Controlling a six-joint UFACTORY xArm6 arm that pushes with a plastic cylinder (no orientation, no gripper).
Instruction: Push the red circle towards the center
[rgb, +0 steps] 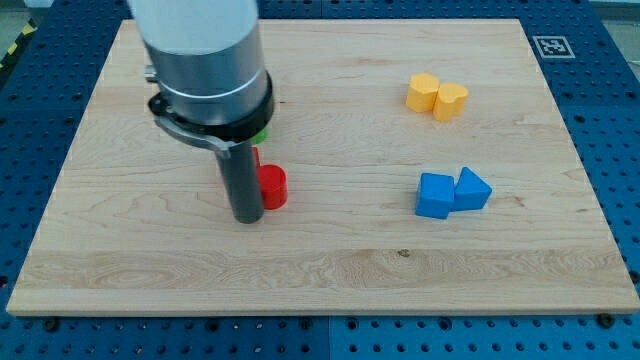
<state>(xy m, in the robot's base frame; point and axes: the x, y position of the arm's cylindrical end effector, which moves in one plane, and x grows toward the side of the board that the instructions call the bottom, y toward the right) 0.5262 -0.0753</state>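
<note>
I carry no jaws, only my tip (247, 217) touching the smooth red circle (272, 187) at its left on the pale grained wooden desk (330, 270), left of centre, blue blocks (452, 192) well to the view's right.

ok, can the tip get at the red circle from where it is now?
Probably yes. My tip sits right beside the red circle, on its left in the view, seemingly touching. Nothing lies between them. A green block peeks out behind the arm, out of the way.
</note>
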